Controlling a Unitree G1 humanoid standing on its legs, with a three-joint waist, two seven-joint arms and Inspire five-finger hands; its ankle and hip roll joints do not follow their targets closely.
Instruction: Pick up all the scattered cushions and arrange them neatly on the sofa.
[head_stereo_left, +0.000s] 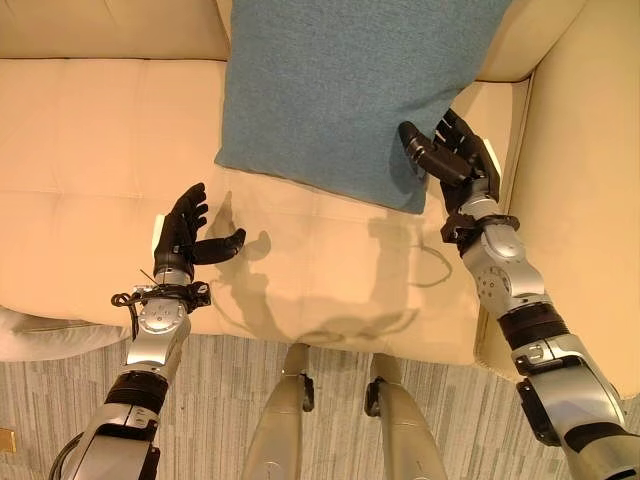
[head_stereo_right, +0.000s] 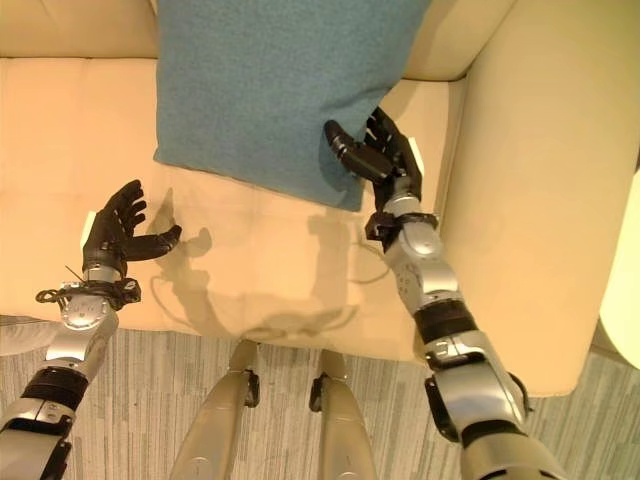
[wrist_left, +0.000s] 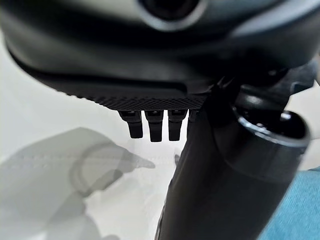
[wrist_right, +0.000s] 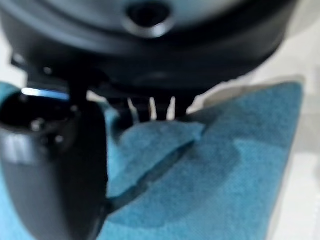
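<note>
A large blue cushion (head_stereo_left: 340, 90) stands tilted against the backrest of the cream sofa (head_stereo_left: 90, 150), its lower edge resting on the seat. My right hand (head_stereo_left: 462, 160) is at the cushion's lower right corner. The thumb lies across the cushion's front and the fingers sit behind its edge, not yet pinching the fabric; the right wrist view shows the blue cushion (wrist_right: 200, 170) folded between them. My left hand (head_stereo_left: 183, 235) hovers over the seat to the cushion's lower left, open and holding nothing, apart from the cushion.
The sofa's armrest (head_stereo_left: 580, 200) rises close to the right of my right arm. A pale cushion (head_stereo_left: 35, 335) lies on the grey striped carpet (head_stereo_left: 220, 400) at the lower left, below the seat's front edge.
</note>
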